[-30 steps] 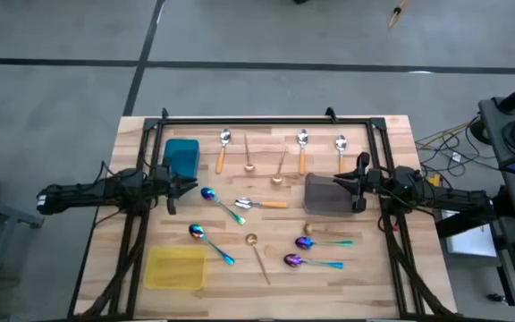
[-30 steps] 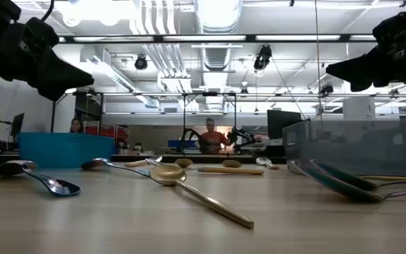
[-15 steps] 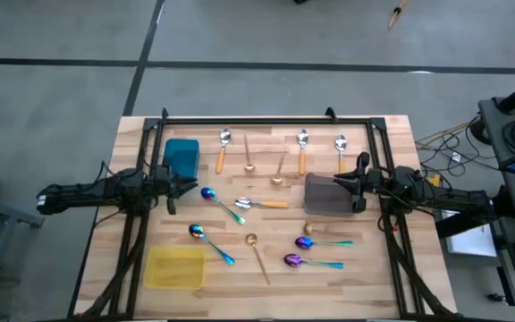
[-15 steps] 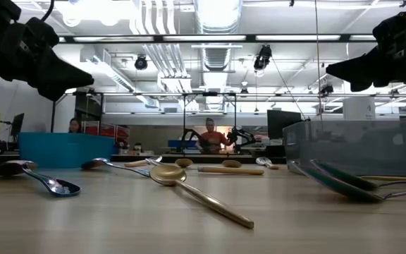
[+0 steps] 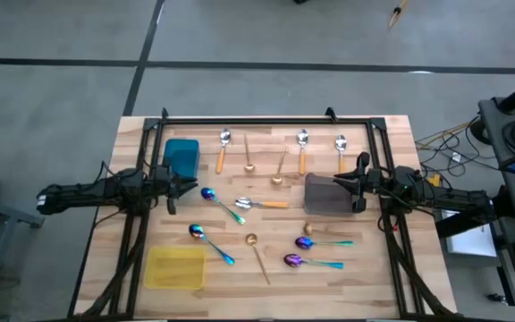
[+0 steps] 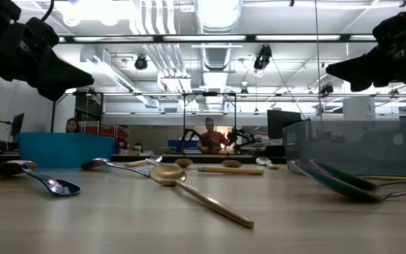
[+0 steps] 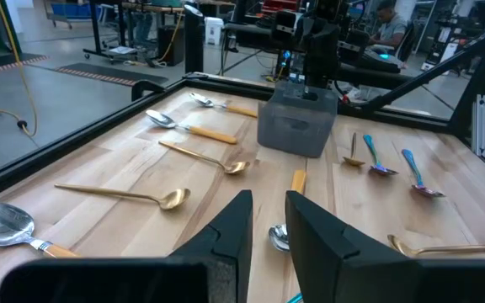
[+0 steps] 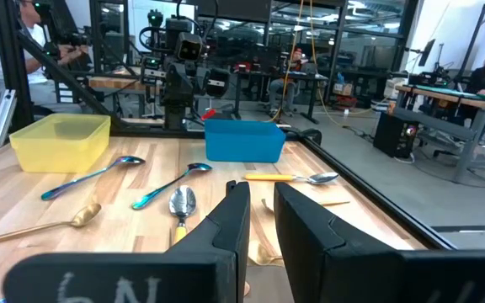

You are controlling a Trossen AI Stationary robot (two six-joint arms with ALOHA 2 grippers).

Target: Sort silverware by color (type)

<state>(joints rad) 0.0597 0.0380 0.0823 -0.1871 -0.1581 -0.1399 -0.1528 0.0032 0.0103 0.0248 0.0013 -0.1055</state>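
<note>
**High view first: a dozen spoons loose, both claws empty**

High view: we see the spoons scattered across the table (image 5: 392,268), none yet in a tray. Orange-handled spoons (image 5: 301,148) line the far side, gold spoons (image 5: 249,156) lie among them, and blue spoons (image 5: 311,262) sit nearer the front. The left claw (image 5: 175,186) hangs beside the teal tray (image 5: 182,156). The right claw (image 5: 351,185) hangs over the edge of the grey tray (image 5: 327,195). One orange-handled spoon (image 5: 259,204) lies between them, apart from both.

Low view: the gold spoon (image 6: 189,187) lies flat with a thin handle. We judge all of these light, stiff and slick, best pinched across the handle near the bowl. Both claws, left (image 6: 83,74) and right (image 6: 337,68), hang well above the tabletop.

Left wrist view: the left claw (image 7: 268,227) stands parted by a narrow gap, holding nothing. The middle spoon's bowl (image 7: 278,237) shows just ahead of its tips.

Right wrist view: the right claw (image 8: 259,219) is likewise slightly parted and empty, with that same spoon (image 8: 182,202) just ahead of it.
</note>
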